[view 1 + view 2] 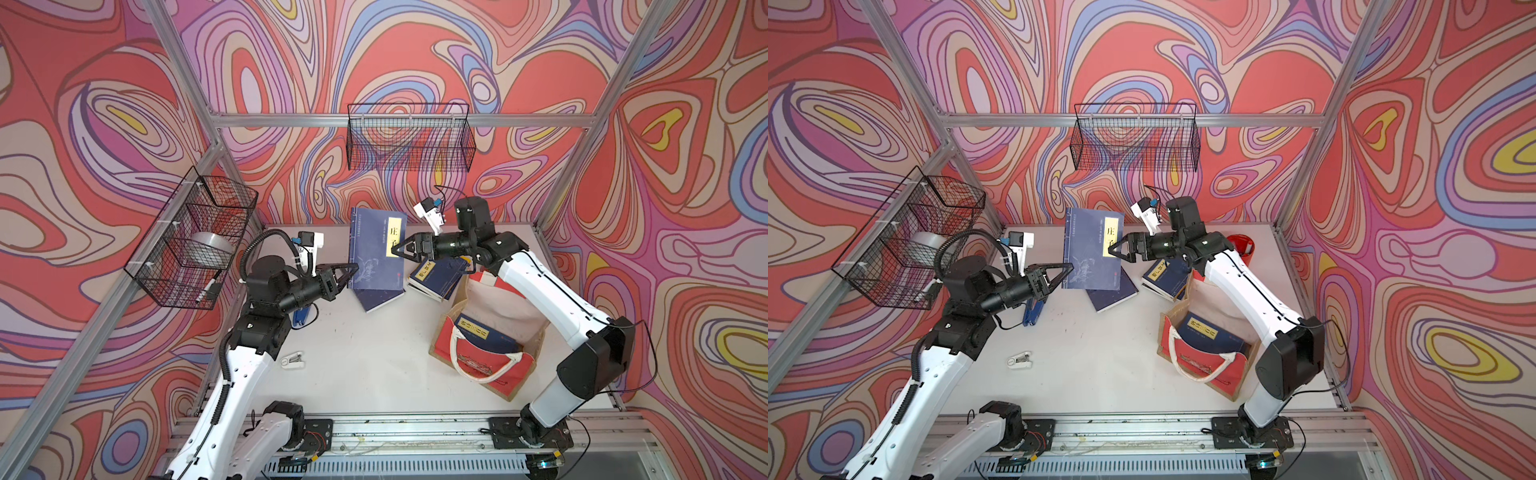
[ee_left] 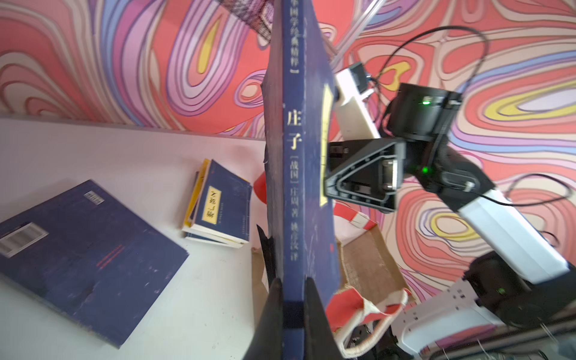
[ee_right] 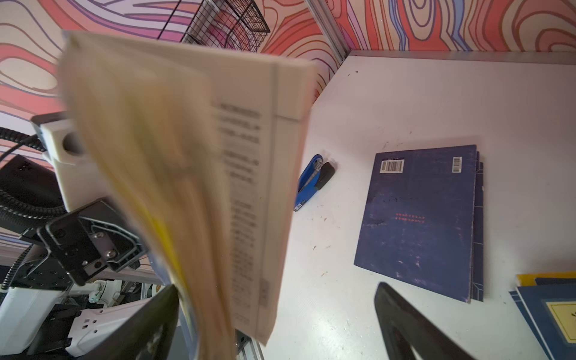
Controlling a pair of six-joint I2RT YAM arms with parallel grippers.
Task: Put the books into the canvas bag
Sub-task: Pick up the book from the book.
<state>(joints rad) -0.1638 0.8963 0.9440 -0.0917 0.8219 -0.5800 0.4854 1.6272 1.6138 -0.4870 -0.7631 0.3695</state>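
Top views: high, looking down, whole table (image 1: 374, 353) shared. Wrist views: close, along fingers (image 2: 269, 321).

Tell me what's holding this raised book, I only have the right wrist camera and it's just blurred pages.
Observer: The left pincer is shut on the spine edge of the raised dark navy softcover book.
Operator: Where is the bag?
Observer: The boxy canvas tote bag with tan jute sides and red panels stands open-topped to the robot's right of that book, lower down.
Operator: Anything inside?
Observer: Yes, another navy softcover book with a yellow label lies in it.
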